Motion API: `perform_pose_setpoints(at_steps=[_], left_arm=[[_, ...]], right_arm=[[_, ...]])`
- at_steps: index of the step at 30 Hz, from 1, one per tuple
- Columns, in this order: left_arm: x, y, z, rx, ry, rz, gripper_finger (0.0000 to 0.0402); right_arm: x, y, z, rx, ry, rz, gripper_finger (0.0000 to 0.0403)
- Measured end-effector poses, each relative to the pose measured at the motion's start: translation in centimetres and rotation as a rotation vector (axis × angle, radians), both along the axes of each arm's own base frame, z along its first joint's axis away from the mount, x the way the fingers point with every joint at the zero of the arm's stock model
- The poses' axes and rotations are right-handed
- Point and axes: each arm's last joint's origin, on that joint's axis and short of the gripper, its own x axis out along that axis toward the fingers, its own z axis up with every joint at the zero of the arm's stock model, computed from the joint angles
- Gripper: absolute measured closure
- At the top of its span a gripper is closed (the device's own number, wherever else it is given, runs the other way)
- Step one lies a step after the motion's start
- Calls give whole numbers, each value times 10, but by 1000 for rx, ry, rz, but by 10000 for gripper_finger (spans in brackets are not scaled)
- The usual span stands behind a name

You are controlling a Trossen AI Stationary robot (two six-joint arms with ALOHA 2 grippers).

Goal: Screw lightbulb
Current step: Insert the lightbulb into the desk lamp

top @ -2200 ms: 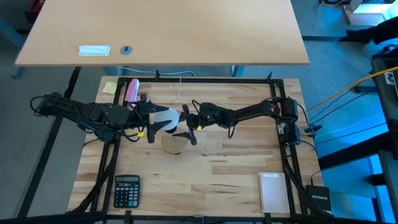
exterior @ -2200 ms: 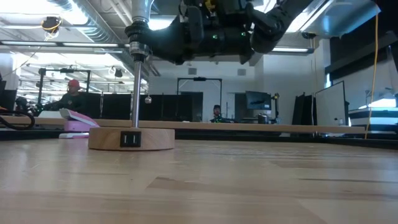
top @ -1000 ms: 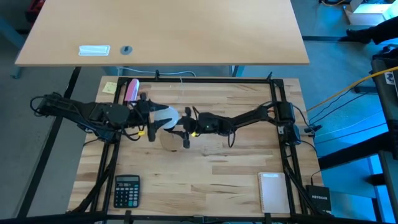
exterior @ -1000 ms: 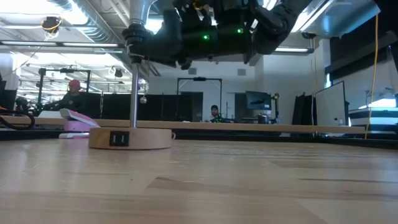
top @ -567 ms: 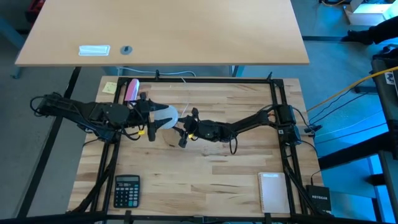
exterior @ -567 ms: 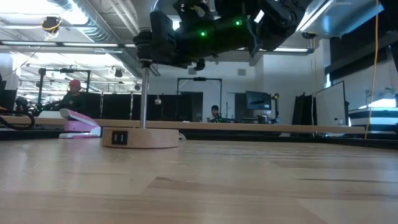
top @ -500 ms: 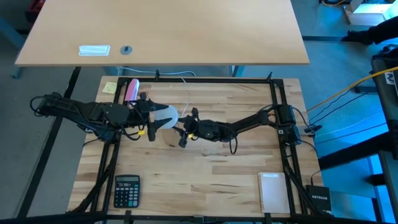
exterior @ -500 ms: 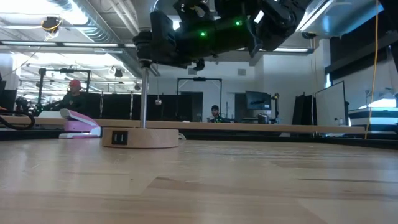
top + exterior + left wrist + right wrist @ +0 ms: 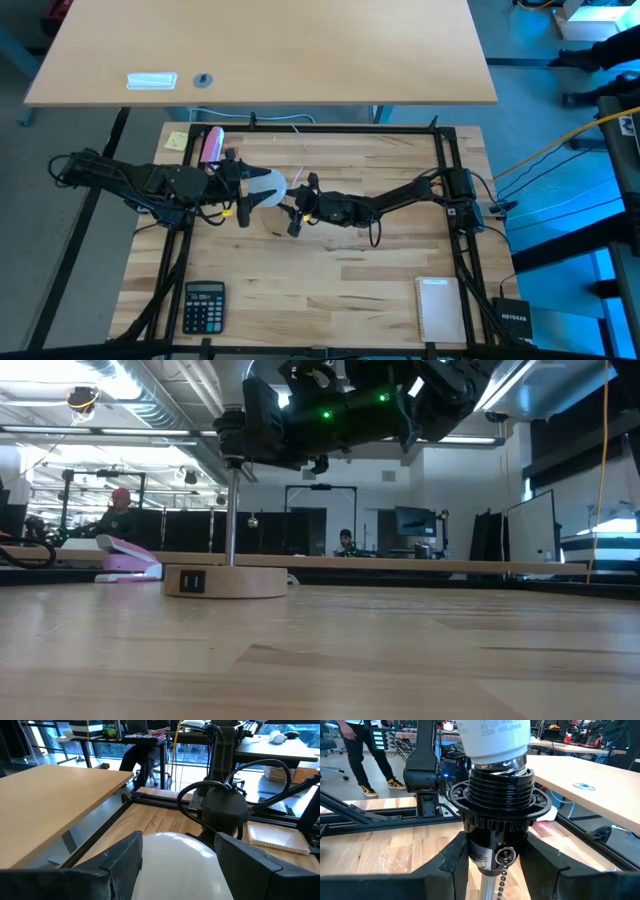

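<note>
The lightbulb (image 9: 268,184) is white and sits over the black socket (image 9: 497,815) of a small lamp. Its metal screw base (image 9: 502,766) stands at the socket's mouth. The socket tops a thin pole (image 9: 231,510), which rises from a round wooden disc (image 9: 225,582) resting flat on the table. My left gripper (image 9: 260,189) reaches in from the table's left and is shut on the bulb. My right gripper (image 9: 293,212) reaches in from the right and is shut on the socket. My left gripper pinches the bulb's round globe (image 9: 175,865) between its two fingers (image 9: 125,862), one on each side. It comes in about level from the table's left. The bulb is clear of the table, above the socket. My right gripper pinches the socket's lower body (image 9: 487,851) between its two fingers (image 9: 452,867), just below the ribbed collar. It comes in level from the table's right, across the upright pole. The lamp stands upright with its disc on the table.
A pull chain (image 9: 504,872) hangs from the socket. A pink stapler (image 9: 211,145) and a yellow note (image 9: 177,141) lie at the far left. A calculator (image 9: 203,305) lies near left, a notepad (image 9: 437,308) near right. Black frame rails (image 9: 452,230) edge the table.
My right gripper has swung and turned at the wrist with the socket in its hold. The lamp has slid a little toward the table's far side, and its disc has turned about. In the last half second nothing has moved. The bulb has stayed in place.
</note>
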Motion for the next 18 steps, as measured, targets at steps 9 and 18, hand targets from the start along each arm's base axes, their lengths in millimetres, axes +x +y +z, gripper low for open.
perform_pose_setpoints(at_steps=[9, 18], left_arm=[[1, 4, 0, 1, 1, 15, 163], [1, 4, 0, 3, 2, 15, 163]], right_arm=[[0, 0, 0, -44, 17, 1, 127], [-19, 8, 37, -87, 128, 23, 79]])
